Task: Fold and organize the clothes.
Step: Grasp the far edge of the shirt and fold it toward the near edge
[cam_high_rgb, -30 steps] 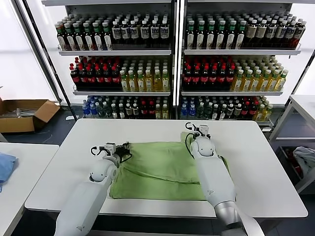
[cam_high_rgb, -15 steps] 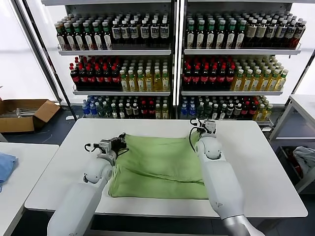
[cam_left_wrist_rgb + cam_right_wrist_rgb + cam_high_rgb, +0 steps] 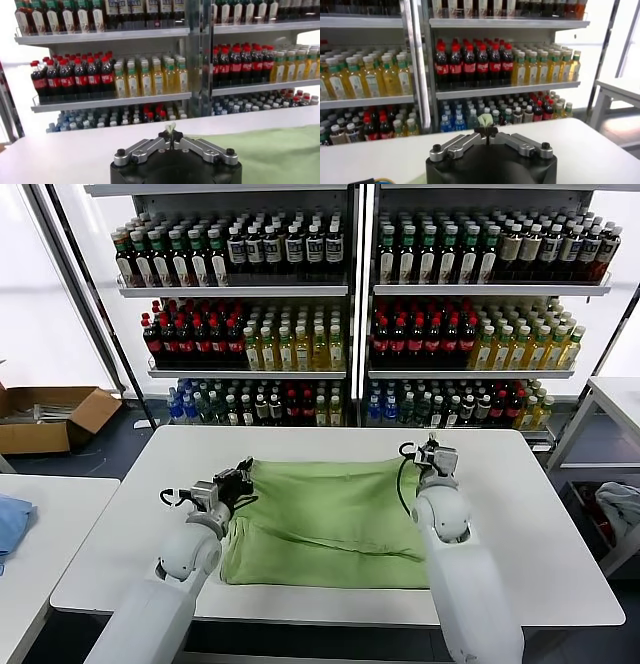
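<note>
Both grippers, left (image 3: 243, 472) and right (image 3: 430, 452), have fingers clamped on the far corners of the shirt (image 3: 330, 524) on the desk (image 3: 540, 524); pulling evenly should keep it taut.

A light green shirt (image 3: 325, 524) is spread on the white counter (image 3: 540, 524), plain side up and partly folded, with creases across it. Its two far corners are raised off the counter.

Left gripper (image 3: 243, 471) pinched closed, arm extended; right gripper (image 3: 437, 452) likewise.
</note>
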Robot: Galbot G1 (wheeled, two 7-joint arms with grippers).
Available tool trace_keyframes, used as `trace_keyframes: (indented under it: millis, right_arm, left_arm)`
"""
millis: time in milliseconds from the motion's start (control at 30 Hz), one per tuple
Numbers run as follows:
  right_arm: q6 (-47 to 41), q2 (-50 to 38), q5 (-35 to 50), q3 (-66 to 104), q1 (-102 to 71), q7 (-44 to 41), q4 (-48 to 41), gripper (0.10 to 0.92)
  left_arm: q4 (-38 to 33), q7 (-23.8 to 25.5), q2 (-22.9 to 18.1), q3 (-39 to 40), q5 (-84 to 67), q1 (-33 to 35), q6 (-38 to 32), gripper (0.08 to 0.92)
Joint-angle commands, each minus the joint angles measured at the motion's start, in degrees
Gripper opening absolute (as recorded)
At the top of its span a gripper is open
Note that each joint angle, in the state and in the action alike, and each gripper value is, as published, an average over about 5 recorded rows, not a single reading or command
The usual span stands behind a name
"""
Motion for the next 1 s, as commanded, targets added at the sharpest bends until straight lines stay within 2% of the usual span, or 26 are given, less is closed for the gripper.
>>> trace_keyframes:
  millis: [33, 267, 567, 1000]
  right_arm:
    - [-0.41, -0.29, -0.29, 0.84, -12.45, 0.5, 11.39, 0.105]
    - [-1.22, -0.46, -0.93, 1.15, -17.44, 1.36, 17.74, 0.105]
    - [-1.17, -1.54, -2.31, 2.21, -21.62, 1.55, 19.74, 0.105]
    - [0.37, -1.92, -3.83, 3.34, -25.49, 1.53, 17.08, 0.105]
  left_arm:
    - [-7.04, 0.05, 0.17, -2.58, 2.08, 10.27, -0.19, 0.09]
    - [-11.0, 0.32, -0.2, -4.24, 2.81, 15.38, -0.05, 0.09]
    - [-13.73, 1.09, -1.37, -5.91, 4.23, 20.44, -0.14, 0.09]
    - [-10.61, 2.8, -3.38, -6.41, 6.84, 21.69, -0.8, 0.09]
